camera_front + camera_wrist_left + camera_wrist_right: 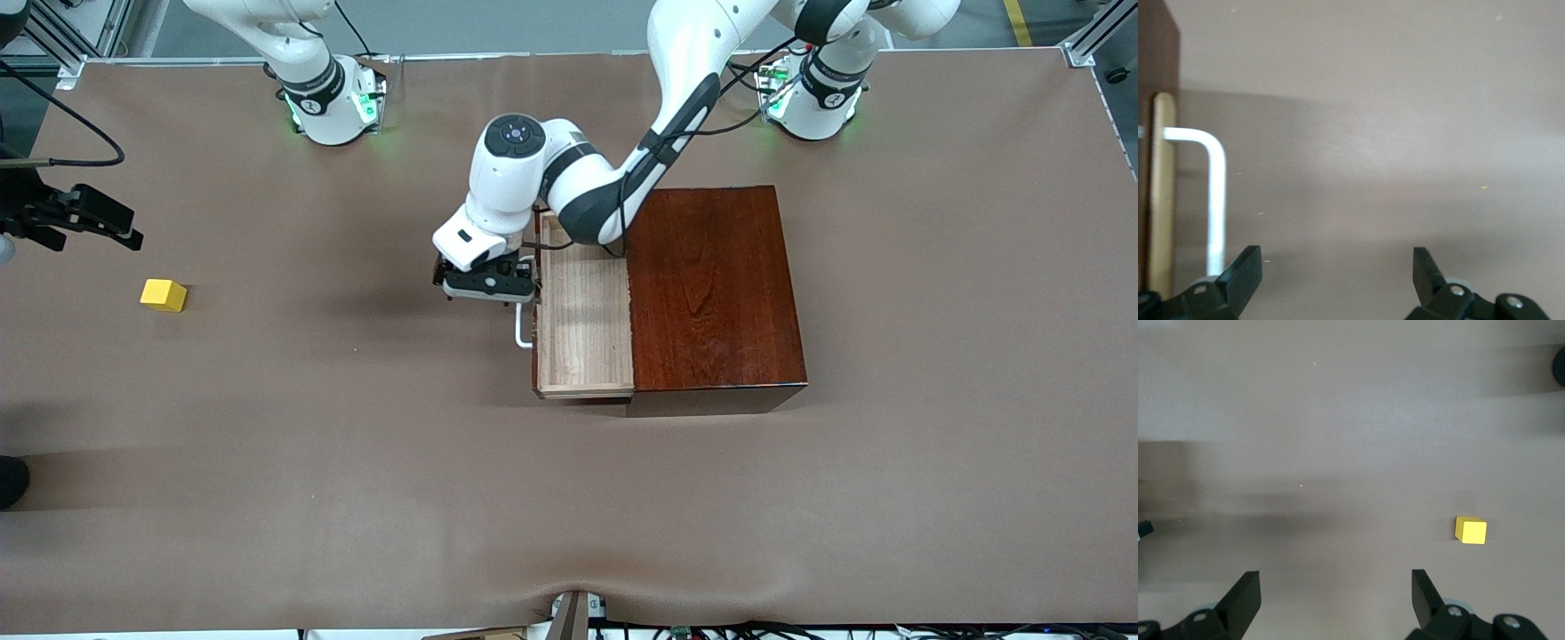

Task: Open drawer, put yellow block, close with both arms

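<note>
The drawer (582, 311) stands pulled out of the dark mahogany box (711, 284) toward the right arm's end, its pale tray bare inside. My left gripper (486, 284) hangs open just beside the white handle (524, 307). In the left wrist view the handle (1215, 200) lies outside one finger (1245, 270), and nothing is between the jaws of the left gripper (1336, 270). The yellow block (164, 294) sits on the table toward the right arm's end. My right gripper (107, 222) hovers open near it, and in the right wrist view the block (1470, 530) lies off to one side of the right gripper (1336, 590).
A brown mat (356, 462) covers the whole table. A dark object (11, 480) pokes in at the table's edge at the right arm's end. Cables (676, 629) run along the edge nearest the front camera.
</note>
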Available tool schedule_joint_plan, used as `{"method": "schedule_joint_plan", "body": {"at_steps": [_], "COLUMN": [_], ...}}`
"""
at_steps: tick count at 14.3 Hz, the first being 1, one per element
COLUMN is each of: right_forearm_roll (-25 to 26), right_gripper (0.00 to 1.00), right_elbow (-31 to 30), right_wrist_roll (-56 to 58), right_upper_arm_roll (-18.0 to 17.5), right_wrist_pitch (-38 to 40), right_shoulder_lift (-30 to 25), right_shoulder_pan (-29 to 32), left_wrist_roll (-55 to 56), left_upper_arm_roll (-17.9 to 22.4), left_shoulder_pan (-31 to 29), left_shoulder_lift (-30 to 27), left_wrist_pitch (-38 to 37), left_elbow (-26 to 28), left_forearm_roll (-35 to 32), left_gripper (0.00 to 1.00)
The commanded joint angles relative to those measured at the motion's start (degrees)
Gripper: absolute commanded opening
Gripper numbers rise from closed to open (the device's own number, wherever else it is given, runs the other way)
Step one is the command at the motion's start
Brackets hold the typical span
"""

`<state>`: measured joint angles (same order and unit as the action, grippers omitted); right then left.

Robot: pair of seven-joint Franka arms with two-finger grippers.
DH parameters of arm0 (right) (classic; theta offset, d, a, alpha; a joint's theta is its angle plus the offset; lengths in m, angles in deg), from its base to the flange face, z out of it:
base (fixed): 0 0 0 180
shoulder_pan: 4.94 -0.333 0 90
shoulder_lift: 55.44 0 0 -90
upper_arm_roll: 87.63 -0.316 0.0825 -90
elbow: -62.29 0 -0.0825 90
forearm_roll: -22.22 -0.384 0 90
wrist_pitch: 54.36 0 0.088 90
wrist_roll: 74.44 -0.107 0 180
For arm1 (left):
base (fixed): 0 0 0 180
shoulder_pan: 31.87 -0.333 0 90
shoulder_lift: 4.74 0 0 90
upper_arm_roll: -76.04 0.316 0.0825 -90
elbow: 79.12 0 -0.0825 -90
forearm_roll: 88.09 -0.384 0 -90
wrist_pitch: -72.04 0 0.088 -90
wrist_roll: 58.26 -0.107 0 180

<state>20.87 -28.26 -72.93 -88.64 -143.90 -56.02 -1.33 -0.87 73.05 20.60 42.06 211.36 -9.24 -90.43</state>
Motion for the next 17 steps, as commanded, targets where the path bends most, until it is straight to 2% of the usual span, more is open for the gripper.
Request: {"method": "schedule_joint_plan", "body": {"at_steps": [1,3,4,6,8,10,12,14,17], "right_forearm_roll": [1.17,3.71,6.16,7.41,7.42,6.54,6.54,6.54,5.93], "right_gripper": [1.0,1.0,1.0,1.0,1.0,1.0,1.0,1.0,1.0], "right_elbow": [0.64,0.64,1.25,2.3,3.7,3.45,0.92,-3.47,-15.58], "right_wrist_roll": [-0.02,0.06,0.24,1.29,8.46,18.04,20.36,21.24,24.58], "right_upper_arm_roll": [0.48,0.48,0.57,0.65,0.66,0.65,0.65,0.65,0.57], "right_wrist_pitch": [-1.59,-3.0,-2.75,-1.87,0.5,0.95,0.25,-2.98,-15.09], "right_shoulder_lift": [0.14,0.4,0.4,0.32,0.23,0.49,1.71,3.38,3.48], "right_shoulder_pan": [1.39,3.68,4.9,8.76,13.68,20.35,24.06,26.61,28.9], "left_wrist_roll": [2.36,3.69,3.69,3.17,2.64,-3.21,-11.22,-16.49,-26.86], "left_upper_arm_roll": [0.79,1.93,3.5,4.66,4.4,4.4,4.14,4.14,4.14], "left_shoulder_pan": [0.26,-0.96,-2.45,-6.92,-13.16,-18.7,-24.15,-29.34,-35.66], "left_shoulder_lift": [-0.13,-4.24,-6.88,-11.19,-14.45,-17.09,-19.02,-21.39,-27.54], "left_wrist_pitch": [-0.88,-6.66,-10.95,-17.74,-21.09,-26.96,-32.42,-33.23,-33.15], "left_elbow": [-2.12,-2.03,-1.86,-1.24,-0.63,0.16,1.47,5.06,13.41], "left_forearm_roll": [0.68,0.5,0.5,0.24,0.41,0.5,0.76,0.76,0.59], "left_gripper": [1.0,1.0,1.0,1.0,1.0,1.0,1.0,1.0,1.0]}}
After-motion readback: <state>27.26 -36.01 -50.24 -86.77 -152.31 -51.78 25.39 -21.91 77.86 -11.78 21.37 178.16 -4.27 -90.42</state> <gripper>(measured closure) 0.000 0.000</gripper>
